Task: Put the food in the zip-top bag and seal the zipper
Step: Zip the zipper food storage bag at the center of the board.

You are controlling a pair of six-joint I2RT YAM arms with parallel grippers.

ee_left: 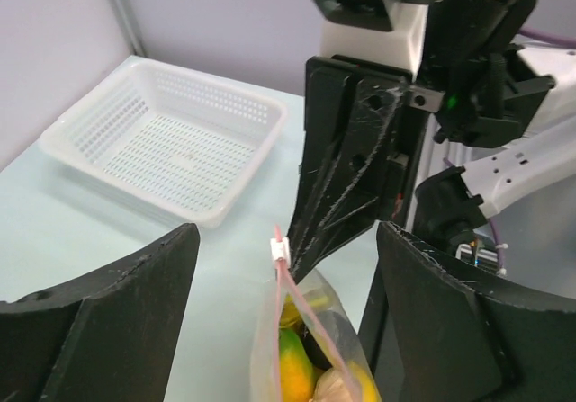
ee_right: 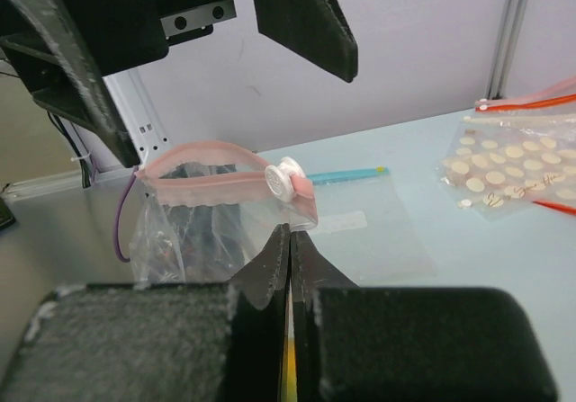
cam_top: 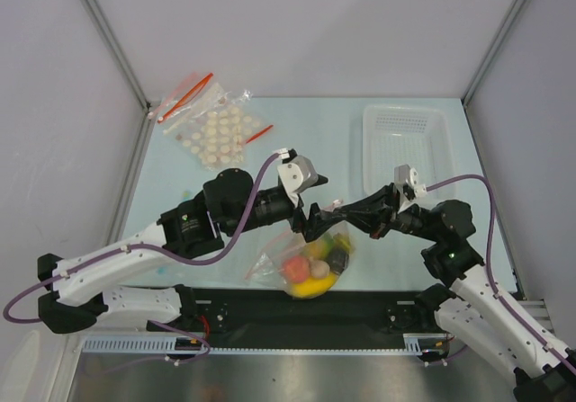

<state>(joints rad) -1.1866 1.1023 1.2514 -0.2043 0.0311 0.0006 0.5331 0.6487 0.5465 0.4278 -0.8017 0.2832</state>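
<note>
The zip-top bag [cam_top: 306, 263] hangs upright over the table's near edge with the food inside: peach [cam_top: 295, 269], banana bunch [cam_top: 315, 286], dark purple piece [cam_top: 336, 258] and beige piece [cam_top: 319, 267]. The left wrist view shows the mango [ee_left: 297, 366] inside. My right gripper [ee_right: 290, 236] is shut on the bag's top corner, just below the white slider [ee_right: 286, 179]. The pink zipper [ee_right: 207, 173] runs away from the slider with its two strips apart. My left gripper [ee_left: 288, 237] is open wide, a finger on each side of the zipper end, touching nothing.
A white perforated basket [cam_top: 409, 150] stands at the back right, also in the left wrist view [ee_left: 171, 141]. A clear bag of cream discs [cam_top: 216, 132] lies at the back left. A flat clear bag with a teal strip [ee_right: 360, 213] lies on the table behind the held bag.
</note>
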